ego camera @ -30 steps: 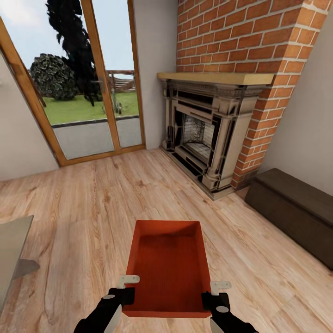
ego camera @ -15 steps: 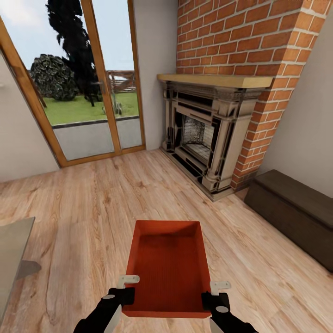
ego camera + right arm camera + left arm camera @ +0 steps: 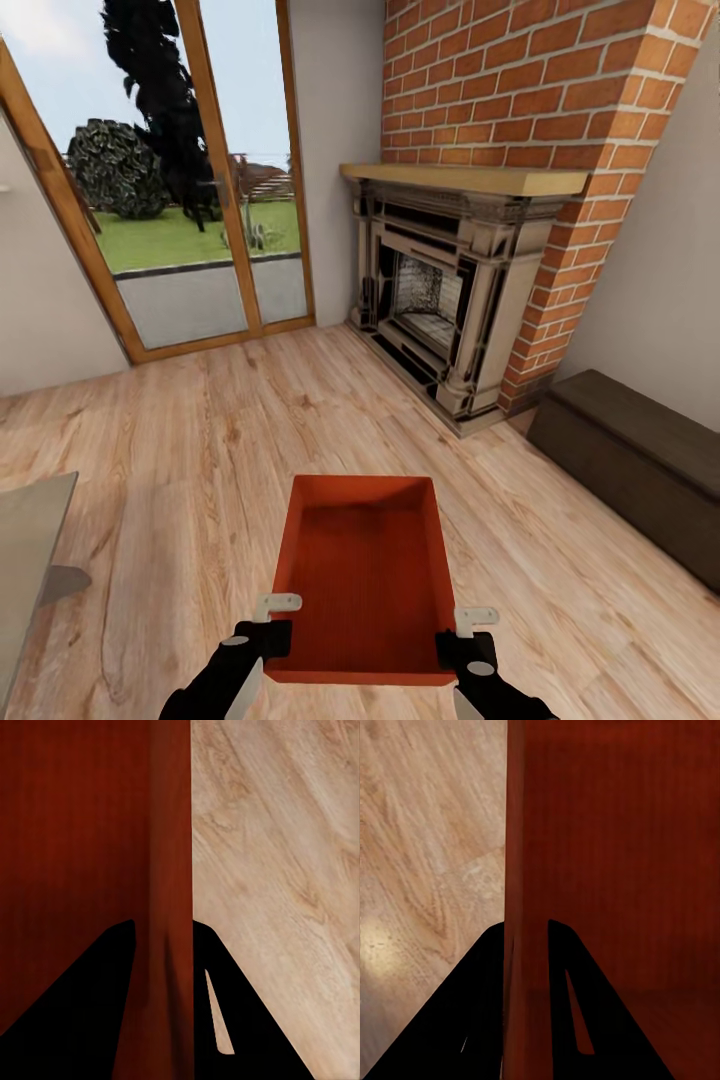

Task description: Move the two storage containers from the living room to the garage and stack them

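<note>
Orange-red storage container point(image 3: 365, 570), a shallow, lidless, thin-walled rectangular bin, empty, held level above the light wood-plank floor point(image 3: 180, 450) before the brick fireplace point(image 3: 450, 290), my left tool point(image 3: 268, 632) and right tool point(image 3: 465, 640) each clamped on a side wall.

The left pincer point(image 3: 526, 934) is clamped on the thin side wall of an orange-red storage container point(image 3: 615, 832), one black finger point(image 3: 585, 1005) inside the bin, the other outside above the light wood-plank floor point(image 3: 427, 832)
</note>
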Controlling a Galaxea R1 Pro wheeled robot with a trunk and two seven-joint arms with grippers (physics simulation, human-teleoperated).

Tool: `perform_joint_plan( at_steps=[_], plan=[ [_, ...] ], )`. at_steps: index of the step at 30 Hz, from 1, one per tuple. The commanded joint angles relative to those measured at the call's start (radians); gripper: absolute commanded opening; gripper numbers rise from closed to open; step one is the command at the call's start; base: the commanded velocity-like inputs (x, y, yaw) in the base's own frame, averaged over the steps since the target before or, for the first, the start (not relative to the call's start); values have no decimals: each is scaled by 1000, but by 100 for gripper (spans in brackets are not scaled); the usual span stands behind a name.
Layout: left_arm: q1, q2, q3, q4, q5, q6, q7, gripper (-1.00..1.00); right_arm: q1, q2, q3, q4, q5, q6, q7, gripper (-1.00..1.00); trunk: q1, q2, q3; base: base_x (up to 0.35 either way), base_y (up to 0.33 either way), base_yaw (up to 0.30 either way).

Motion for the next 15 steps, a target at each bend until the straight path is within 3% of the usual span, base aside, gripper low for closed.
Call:
perform_joint_plan(
  at_steps=[1,15],
  plan=[
    [0,-1,-7,-5,5,5,7,-100,0,0,13,5,-33,-2,-37,-100,0,-1,0,0,0,0],
    [-1,-1,-8,-6,5,4,7,-100,0,1,12,5,-33,-2,-37,-100,0,-1,21,0,0,0]
  ],
)
